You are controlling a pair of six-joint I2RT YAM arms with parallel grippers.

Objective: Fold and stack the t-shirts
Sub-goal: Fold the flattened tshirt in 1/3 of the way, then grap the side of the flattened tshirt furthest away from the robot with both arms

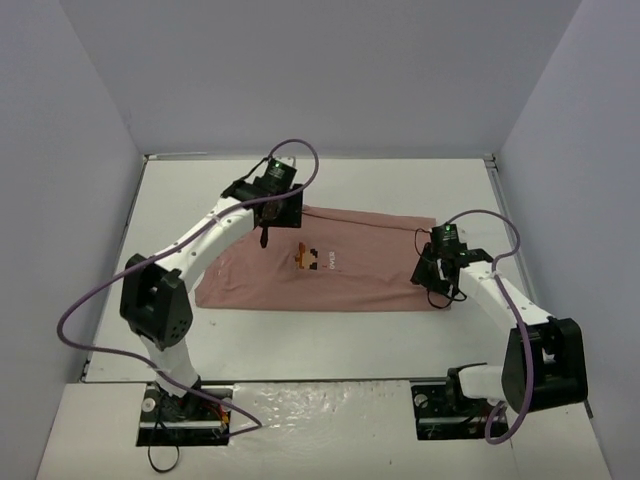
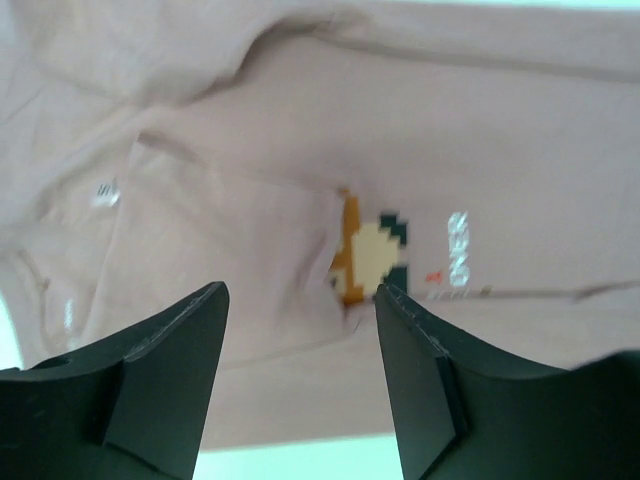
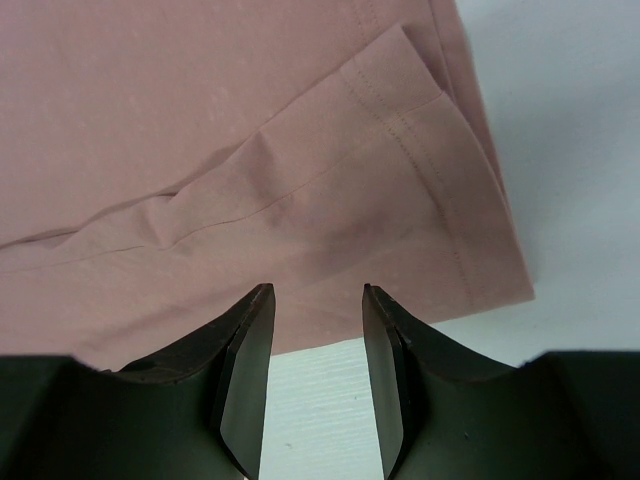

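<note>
Jaws both open, empty; I see left gripper (image 2: 300, 298) above salmon-pink t-shirt (image 1: 362, 282) near its pixel graphic (image 2: 372, 255), right gripper (image 3: 318, 294) over its edge.

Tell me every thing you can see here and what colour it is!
t-shirt: one, dusty pink, lying partly folded on the table.
pixel graphic: one, orange, black and white, on the t-shirt's chest.
table: one, white, under everything.
cables: two, purple, one looping at each side.
arms: two, white and black, reaching from the near edge.
left gripper: one, black, open, above the t-shirt near the graphic.
right gripper: one, black, open, over the t-shirt's hemmed right end.
</note>
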